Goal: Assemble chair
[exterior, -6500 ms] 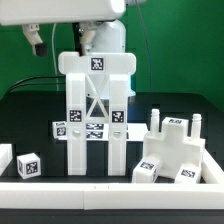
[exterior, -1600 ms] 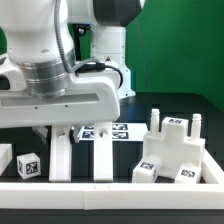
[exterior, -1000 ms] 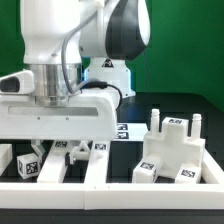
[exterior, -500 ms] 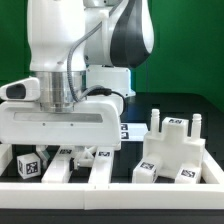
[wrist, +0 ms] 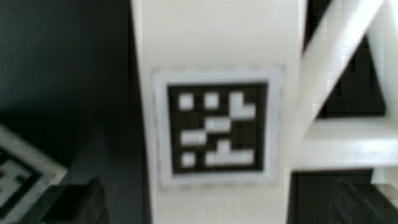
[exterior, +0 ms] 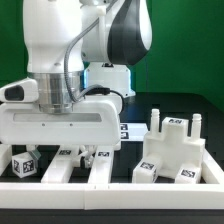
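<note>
Chair panel [exterior: 100,172] now flat on table [exterior: 125,165], no longer upright. Tool [exterior: 65,150] low over it; jaws open. Likely laid down; second chair part [exterior: 170,150] waits apart.

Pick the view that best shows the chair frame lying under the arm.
Exterior view: of the chair frame, two long bars stick out below the arm, which hides the rest. The wrist view shows mainly one bar with a tag, close up and slightly blurred.
</note>
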Motion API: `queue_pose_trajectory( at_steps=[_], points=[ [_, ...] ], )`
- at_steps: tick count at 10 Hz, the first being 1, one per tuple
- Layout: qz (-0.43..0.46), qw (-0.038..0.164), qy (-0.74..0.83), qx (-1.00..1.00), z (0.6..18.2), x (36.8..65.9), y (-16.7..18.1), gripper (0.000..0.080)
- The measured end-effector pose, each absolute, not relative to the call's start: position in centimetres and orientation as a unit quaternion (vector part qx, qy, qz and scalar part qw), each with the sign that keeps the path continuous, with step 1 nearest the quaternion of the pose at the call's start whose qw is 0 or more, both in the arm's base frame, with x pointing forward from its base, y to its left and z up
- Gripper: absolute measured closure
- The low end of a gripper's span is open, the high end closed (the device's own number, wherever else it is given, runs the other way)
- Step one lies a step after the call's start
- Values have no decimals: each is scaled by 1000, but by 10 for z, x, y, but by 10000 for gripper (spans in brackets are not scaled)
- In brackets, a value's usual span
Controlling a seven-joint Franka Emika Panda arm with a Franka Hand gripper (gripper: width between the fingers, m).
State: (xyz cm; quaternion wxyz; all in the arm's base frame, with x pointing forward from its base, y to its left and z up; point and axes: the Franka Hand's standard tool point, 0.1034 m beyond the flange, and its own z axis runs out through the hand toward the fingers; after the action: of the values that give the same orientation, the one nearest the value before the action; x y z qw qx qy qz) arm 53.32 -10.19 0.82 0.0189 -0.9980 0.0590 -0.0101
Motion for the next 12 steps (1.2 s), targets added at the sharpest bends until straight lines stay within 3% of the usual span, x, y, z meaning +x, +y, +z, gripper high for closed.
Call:
queue_pose_trajectory(
  at_steps=[5,6,7,8,9,10,12],
  points=[
    [-6,20,59,-998,6,531,-102,151],
    [-6,20,59,-998,6,531,-102,243],
    [-6,20,59,-998,6,531,-102,243],
    [-6,20,59,-998,6,531,-102,426],
    [-6,20,58,-998,6,531,-102,519],
    [-8,18,57,-998,8,532,-103,519],
    [-17,22,61,-998,39,531,-106,518]
  ],
)
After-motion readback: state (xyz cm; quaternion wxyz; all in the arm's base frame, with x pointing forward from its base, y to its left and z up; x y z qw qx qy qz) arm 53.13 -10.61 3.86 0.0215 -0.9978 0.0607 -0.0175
